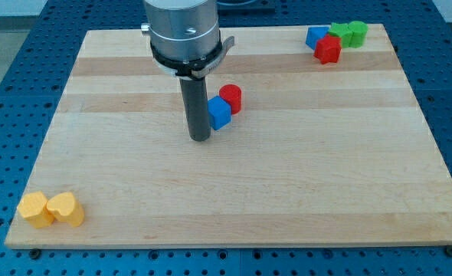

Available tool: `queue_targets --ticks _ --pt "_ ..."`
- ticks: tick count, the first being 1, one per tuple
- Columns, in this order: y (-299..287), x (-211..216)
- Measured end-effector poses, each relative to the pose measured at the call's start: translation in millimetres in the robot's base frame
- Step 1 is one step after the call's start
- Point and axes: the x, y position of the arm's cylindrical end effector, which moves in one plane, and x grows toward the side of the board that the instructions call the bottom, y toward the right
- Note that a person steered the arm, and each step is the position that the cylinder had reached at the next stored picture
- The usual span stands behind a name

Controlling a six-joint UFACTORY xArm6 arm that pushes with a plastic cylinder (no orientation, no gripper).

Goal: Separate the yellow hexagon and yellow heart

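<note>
Right, my arm (181, 34) comes straight down from the view's top, its grey cylindrical body upright over the upper middle of the board, and the dark rod (198, 103) drops vertically out of it. My tip (201, 139) sits on the wood just to the view's left of the blue block (219, 113), close beside it, though I cannot tell from this angle if they touch. Pincer state: this rig carries none, only the rod, so nothing is spread, pressed or pinching. The red cylinder (230, 98) stands touching the blue block on its upper right side. Now the pair that matters: the yellow hexagon (35, 208) and the yellow heart (66, 208) sit pressed against each other in the board's bottom-left corner, hexagon on the view's left, heart on its right, both well apart from my tip. Up in the top-right corner I see a tight cluster: a second blue block (315, 37), a red block (328, 50) in front of it, and two green blocks (347, 34) side by side behind, their shapes hard to make out. As for the surface, the wooden board (287, 176) is pale, planked in strips, and rests on a blue perforated table (11, 77).
</note>
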Motion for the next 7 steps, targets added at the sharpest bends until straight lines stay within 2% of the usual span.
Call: queue_targets --ticks 1,3,4,5,6,7 --pt "-4.4 5.0" --pt "-18.6 55.4" --pt "-102.7 55.4" --pt "-211.6 55.4" --pt "-246.4 54.1" --pt "-247.4 62.1"
